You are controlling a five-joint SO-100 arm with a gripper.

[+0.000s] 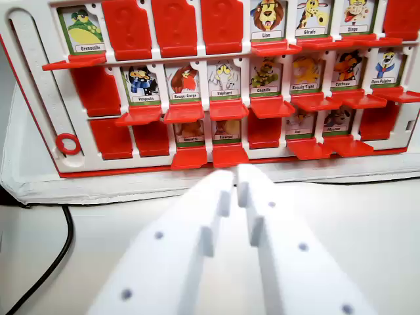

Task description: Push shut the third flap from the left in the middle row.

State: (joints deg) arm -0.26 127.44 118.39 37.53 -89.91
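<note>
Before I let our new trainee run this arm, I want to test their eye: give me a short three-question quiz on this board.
1. True or false: the Elephant flap in the middle row stands open, its picture showing.
2. Which card sits directly on the wrist view's left of Elephant? A) Pingouin B) Rouge-Gorge C) Lion
3. Fill in: the white gripper sits in front of the board's ______ row.

Key: 1 true; 2 B, Rouge-Gorge; 3 bottom.
</note>
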